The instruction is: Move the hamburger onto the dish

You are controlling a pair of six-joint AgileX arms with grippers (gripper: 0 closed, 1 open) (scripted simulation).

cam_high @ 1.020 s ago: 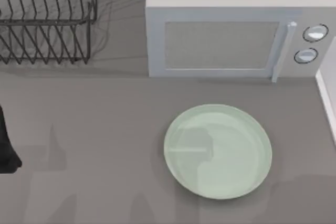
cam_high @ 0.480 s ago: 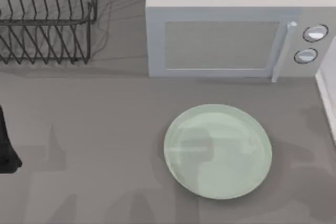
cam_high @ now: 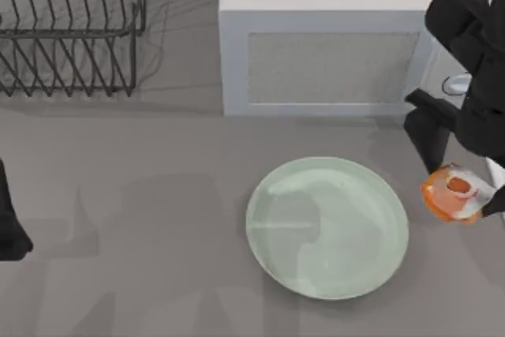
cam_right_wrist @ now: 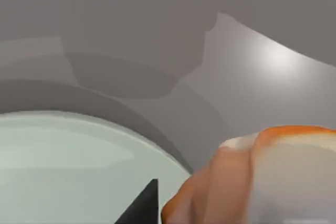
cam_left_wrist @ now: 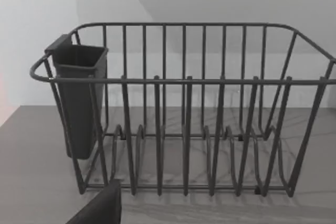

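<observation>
At the desk's right edge, beside the microwave [cam_high: 331,53] | my right claw [cam_high: 458,195] pinches the hamburger [cam_high: 451,192], held off the desk | dish [cam_high: 327,226] lies just to its left, rim near, so carry leftward | left arm parked at far left.

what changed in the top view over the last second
The right arm has come into view from the right, its hand carrying the hamburger just right of the dish, and it now covers the microwave's knobs. The dish, microwave, rack and the parked left arm at the left edge stayed put.
</observation>
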